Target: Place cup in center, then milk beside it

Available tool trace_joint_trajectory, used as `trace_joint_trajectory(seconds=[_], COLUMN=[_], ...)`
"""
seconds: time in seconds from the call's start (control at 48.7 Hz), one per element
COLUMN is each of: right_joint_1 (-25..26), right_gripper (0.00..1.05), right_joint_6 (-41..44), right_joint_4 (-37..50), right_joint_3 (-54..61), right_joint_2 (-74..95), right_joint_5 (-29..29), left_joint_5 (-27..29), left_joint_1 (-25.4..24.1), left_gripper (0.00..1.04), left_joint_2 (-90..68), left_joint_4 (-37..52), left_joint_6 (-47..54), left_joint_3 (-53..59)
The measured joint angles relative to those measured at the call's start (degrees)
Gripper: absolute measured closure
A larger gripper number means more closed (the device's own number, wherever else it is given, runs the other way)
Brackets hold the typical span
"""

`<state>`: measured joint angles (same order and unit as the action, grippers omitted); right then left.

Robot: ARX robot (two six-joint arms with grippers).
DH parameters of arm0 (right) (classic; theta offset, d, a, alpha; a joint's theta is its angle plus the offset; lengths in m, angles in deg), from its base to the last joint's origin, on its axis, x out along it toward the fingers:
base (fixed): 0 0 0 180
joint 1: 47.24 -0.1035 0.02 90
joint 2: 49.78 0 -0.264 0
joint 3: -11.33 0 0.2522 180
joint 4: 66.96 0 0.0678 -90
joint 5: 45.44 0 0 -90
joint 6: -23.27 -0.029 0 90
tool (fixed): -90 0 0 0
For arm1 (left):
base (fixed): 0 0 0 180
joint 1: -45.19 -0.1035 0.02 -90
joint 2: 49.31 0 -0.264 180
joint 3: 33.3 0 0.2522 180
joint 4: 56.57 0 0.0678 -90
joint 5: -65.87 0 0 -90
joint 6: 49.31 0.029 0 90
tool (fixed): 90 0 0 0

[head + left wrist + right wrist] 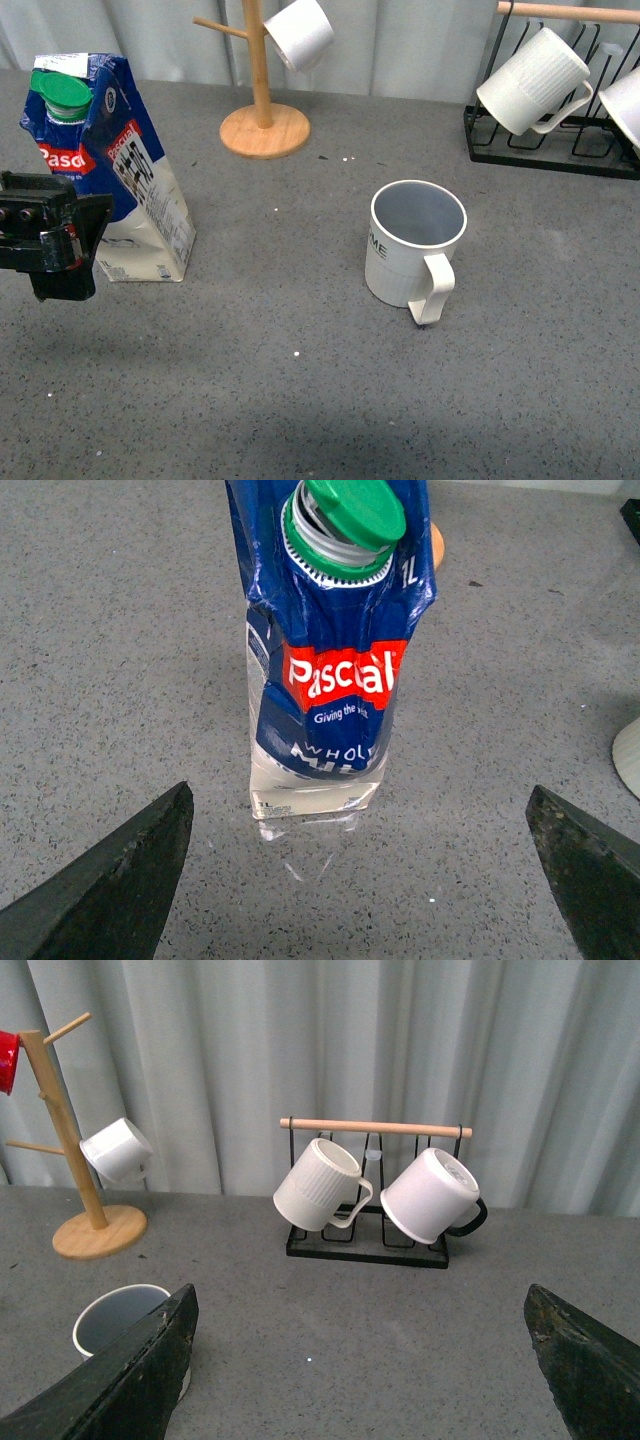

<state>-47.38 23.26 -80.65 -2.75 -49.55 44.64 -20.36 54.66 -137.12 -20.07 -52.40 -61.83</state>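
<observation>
Bench [300,400]: grey, speckled, mostly bare.
Rack [560,162] sits at the back right corner with plain mugs hanging on it. Mug tree [264,130] stands at the back edge, left of middle. Neither is in the way.
Milk [110,170] stands near the left edge, well apart from the cup and not yet gripped. Its walls are creased and dented and it leans a bit. In the left wrist view the green cap looks straight and seated.
Cup [415,240] is upright about mid-bench, slightly right, handle toward the front edge. First step looks done; milk is the step in hand.
Left gripper [55,240]: fingers spread wide and empty, lined up on the milk from the front-edge side, short of it.
Right gripper [360,1370]: spread and empty, not touching the cup, facing the rack.

Risks:
- Soft, crumpled walls could buckle under the squeeze, so the milk slips or twists.
- A high grip on a leaning carton could tip it on the lift.
- Setting down too close could knock the cup or catch its handle.
</observation>
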Motion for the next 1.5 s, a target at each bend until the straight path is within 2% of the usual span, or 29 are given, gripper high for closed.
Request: trace_joint_trajectory(seconds=[0.329, 1.089, 1.13, 1.5], right_joint_1=[0.00, 0.00, 0.00, 0.00], right_gripper=[0.09, 0.09, 0.09, 0.09], right_joint_6=[0.00, 0.00, 0.00, 0.00], right_joint_4=[0.02, 0.00, 0.00, 0.00], right_joint_3=[0.00, 0.00, 0.00, 0.00], right_joint_2=[0.00, 0.00, 0.00, 0.00], right_joint_5=[0.00, 0.00, 0.00, 0.00], left_joint_5=[1.84, 2.69, 2.69, 2.67], left_joint_1=[0.13, -3.48, -3.48, -3.21], left_gripper=[0.07, 0.07, 0.09, 0.60], left_joint_2=[-9.20, -17.59, -17.62, -17.53], left_joint_4=[3.48, 1.09, 1.07, 0.31], left_joint_6=[-0.04, -2.25, -2.29, -3.19], left_joint_3=[-3.17, -13.75, -13.77, -13.88])
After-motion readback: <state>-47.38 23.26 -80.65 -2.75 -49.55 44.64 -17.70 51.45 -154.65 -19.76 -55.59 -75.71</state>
